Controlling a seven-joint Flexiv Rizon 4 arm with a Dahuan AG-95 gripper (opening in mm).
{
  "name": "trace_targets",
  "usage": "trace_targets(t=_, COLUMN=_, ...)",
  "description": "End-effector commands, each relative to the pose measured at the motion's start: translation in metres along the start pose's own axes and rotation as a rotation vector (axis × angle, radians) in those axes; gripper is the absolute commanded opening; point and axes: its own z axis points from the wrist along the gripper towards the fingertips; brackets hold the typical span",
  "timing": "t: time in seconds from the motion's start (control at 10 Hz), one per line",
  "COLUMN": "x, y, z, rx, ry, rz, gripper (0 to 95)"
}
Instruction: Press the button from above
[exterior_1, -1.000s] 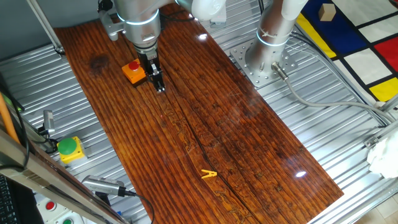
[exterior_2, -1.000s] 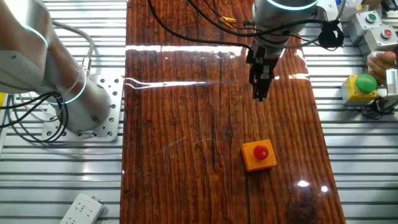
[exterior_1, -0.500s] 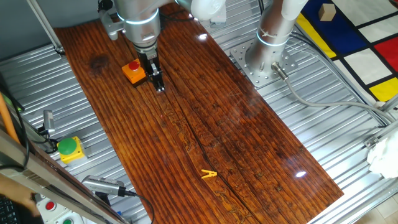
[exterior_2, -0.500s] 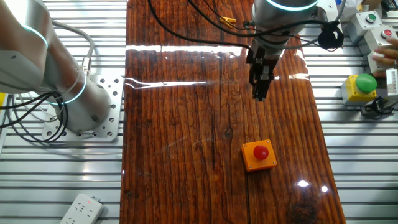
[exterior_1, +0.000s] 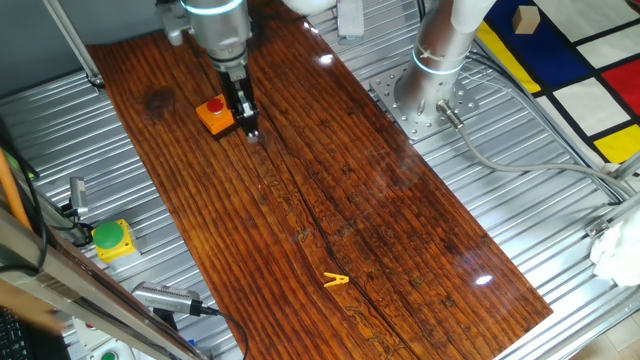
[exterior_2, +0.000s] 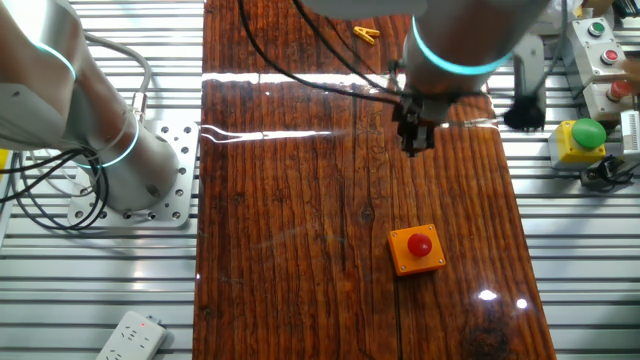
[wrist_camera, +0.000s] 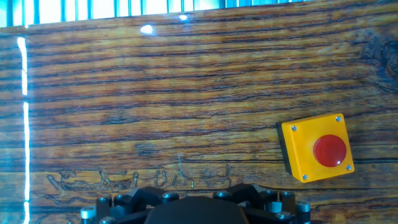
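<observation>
The button, a round red cap on a small square orange box, stands on the wooden table top near its far left end. It also shows in the other fixed view and at the right of the hand view. My gripper hangs above the wood just beside the box, on its right in this view, not over the cap. In the other fixed view the gripper is well beyond the button. The hand view shows only the dark gripper body at the bottom edge, so no gap between the fingertips can be judged.
A green button on a yellow box sits off the wood on the metal rails, also seen in the other fixed view. A yellow clip lies on the wood. A second arm's base stands beside the table.
My arm has turned the gripper slightly, keeping it at about the same height and place above the wood. The button has not moved.
</observation>
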Motion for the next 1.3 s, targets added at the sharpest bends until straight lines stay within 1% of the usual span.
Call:
trace_targets(t=0.1, x=0.0, y=0.0, z=0.001, rx=-0.009, ry=0.0, rz=0.005, gripper=0.0)
trace_targets(t=0.2, x=0.0, y=0.0, z=0.001, rx=-0.002, ry=0.0, rz=-0.017, gripper=0.0)
trace_targets(t=0.4, x=0.0, y=0.0, z=0.001, rx=0.021, ry=-0.003, rz=-0.107, gripper=0.0)
trace_targets(t=0.6, x=0.0, y=0.0, z=0.001, rx=0.026, ry=-0.004, rz=-0.168, gripper=0.0)
trace_targets(t=0.7, x=0.001, y=0.0, z=0.0, rx=0.025, ry=-0.004, rz=-0.166, gripper=0.0)
trace_targets(t=0.8, x=0.001, y=0.0, z=0.0, rx=0.054, ry=-0.001, rz=-0.142, gripper=0.0)
trace_targets(t=0.9, x=0.001, y=0.0, z=0.0, rx=0.119, ry=0.0, rz=-0.102, gripper=0.0)
trace_targets(t=1.0, x=0.0, y=0.0, z=0.0, rx=0.162, ry=0.003, rz=-0.075, gripper=0.0)
trace_targets(t=1.1, x=-0.004, y=-0.007, z=0.001, rx=0.305, ry=-0.018, rz=0.016, gripper=0.0)
trace_targets(t=1.2, x=-0.007, y=-0.019, z=-0.002, rx=0.326, ry=-0.024, rz=0.044, gripper=0.0)
trace_targets(t=1.3, x=-0.007, y=-0.043, z=-0.009, rx=0.317, ry=-0.034, rz=0.079, gripper=0.0)
